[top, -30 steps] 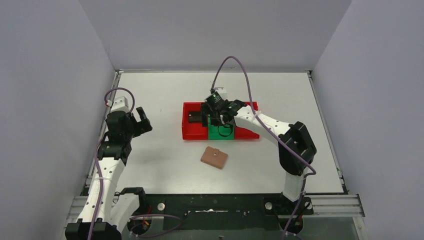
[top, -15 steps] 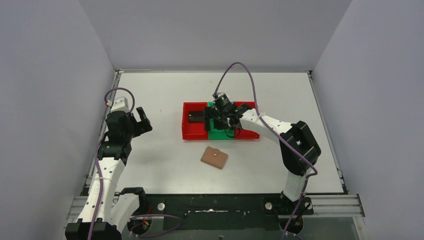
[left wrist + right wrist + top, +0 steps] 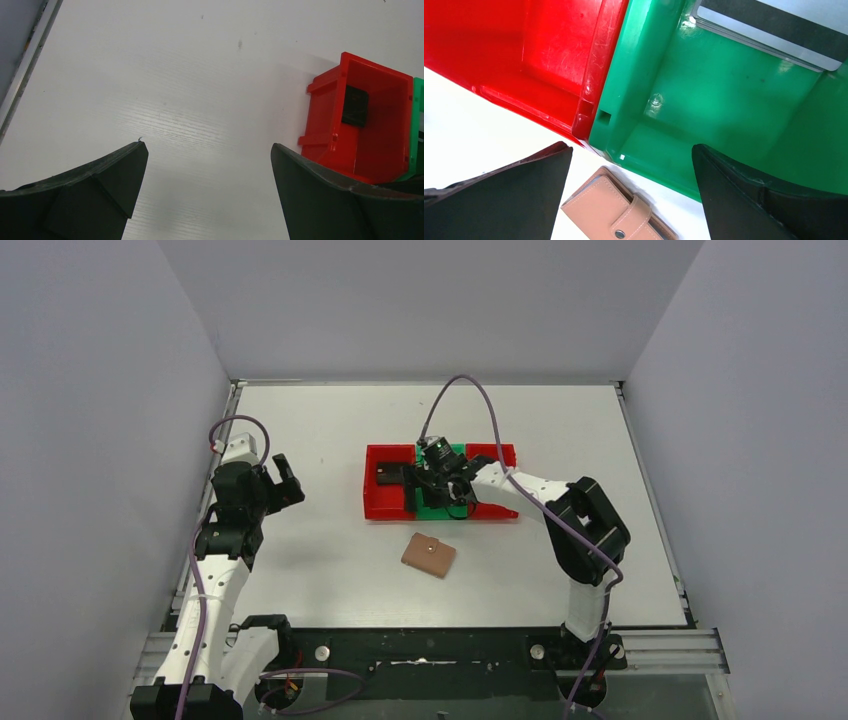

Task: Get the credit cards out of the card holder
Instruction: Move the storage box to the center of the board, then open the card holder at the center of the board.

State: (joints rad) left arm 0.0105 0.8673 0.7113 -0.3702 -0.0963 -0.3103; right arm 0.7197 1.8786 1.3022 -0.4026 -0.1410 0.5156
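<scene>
Hanging open and empty over the green bin (image 3: pixel 704 100), the right gripper (image 3: pixel 631 152) should lift clear, then reach the card holder (image 3: pixel 616 212) gently. The left gripper (image 3: pixel 207 150) is open too.

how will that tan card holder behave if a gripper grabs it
The card holder lies flat on the table, so a push would probably slide it, not tip it. Its stitched cover looks soft, so it may flex when pinched. The snap tab appears fastened, so it should stay folded.
</scene>
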